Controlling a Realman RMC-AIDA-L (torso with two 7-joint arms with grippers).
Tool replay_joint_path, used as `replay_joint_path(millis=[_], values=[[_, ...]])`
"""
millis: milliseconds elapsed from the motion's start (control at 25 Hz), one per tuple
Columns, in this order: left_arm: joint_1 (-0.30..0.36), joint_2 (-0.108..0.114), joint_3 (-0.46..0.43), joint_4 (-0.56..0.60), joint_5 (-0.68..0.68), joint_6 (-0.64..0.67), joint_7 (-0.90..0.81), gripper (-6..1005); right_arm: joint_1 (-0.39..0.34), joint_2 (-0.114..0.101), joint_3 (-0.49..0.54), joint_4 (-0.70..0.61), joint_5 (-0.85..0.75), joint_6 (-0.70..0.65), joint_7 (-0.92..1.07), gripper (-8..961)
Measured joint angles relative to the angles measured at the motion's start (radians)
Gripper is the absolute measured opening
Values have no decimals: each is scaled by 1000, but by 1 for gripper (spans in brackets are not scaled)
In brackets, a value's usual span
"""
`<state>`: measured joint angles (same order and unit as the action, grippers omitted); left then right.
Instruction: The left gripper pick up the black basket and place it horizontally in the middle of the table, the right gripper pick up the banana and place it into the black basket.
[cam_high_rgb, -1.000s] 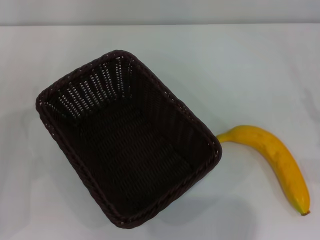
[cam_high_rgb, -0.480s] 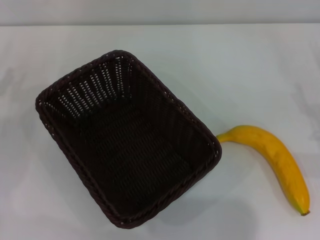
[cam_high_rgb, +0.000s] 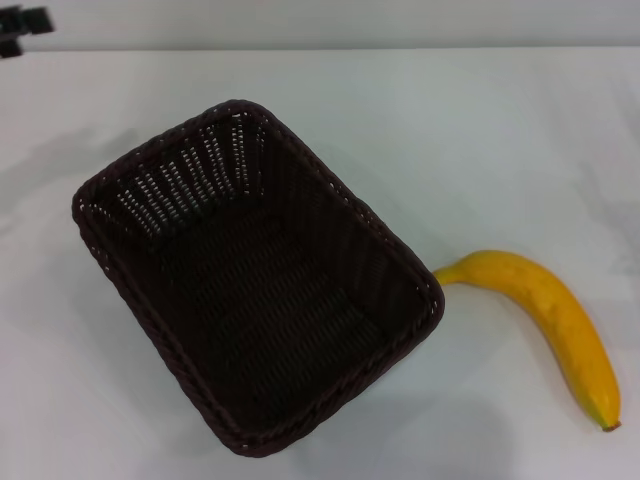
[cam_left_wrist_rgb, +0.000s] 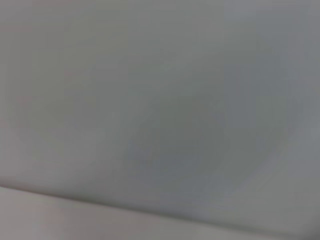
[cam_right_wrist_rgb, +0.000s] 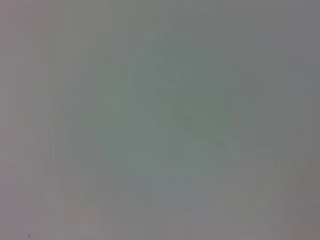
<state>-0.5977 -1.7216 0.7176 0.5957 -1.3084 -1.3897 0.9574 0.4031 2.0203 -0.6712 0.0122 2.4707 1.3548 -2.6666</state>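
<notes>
Trouble is most likely to come from the skew of the large rectangular dark woven wicker basket (cam_high_rgb: 255, 280), which lies diagonally on the white glossy counter (cam_high_rgb: 480, 140), one corner turned toward the far left and another toward the near right. If it is gripped by a single braided rim, it could be swung or tipped instead of turned level.

At the far left corner only a small black piece of the left claw (cam_high_rgb: 20, 25) is seen, well apart from the basket; whether its fingers are apart or together cannot be told. Open counter is left along the far edge and the left edge, so an approach to the basket's far wall is unobstructed.

To the right, the long curved bright yellow banana (cam_high_rgb: 550, 315) lies with its stem end just beside the basket's near right corner; it could be nudged when the basket is rotated. The far right corner is free. The right claw is not seen anywhere, and nothing is shown by the wrist views but blank surface.
</notes>
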Motion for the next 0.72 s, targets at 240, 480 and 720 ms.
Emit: replay_joint_path(millis=[240,480,720], values=[[-172,37,3,7,315,-127,-68,845,0,2,-2,2,-1,4,2,873],[-302,11,4,7,552,-134,-74,841,1,3,-3,10,-3,11,2,873],[-362,-59,35,-1,684,-110,-52,837,0,5,-14,14,-4,13,2,872]])
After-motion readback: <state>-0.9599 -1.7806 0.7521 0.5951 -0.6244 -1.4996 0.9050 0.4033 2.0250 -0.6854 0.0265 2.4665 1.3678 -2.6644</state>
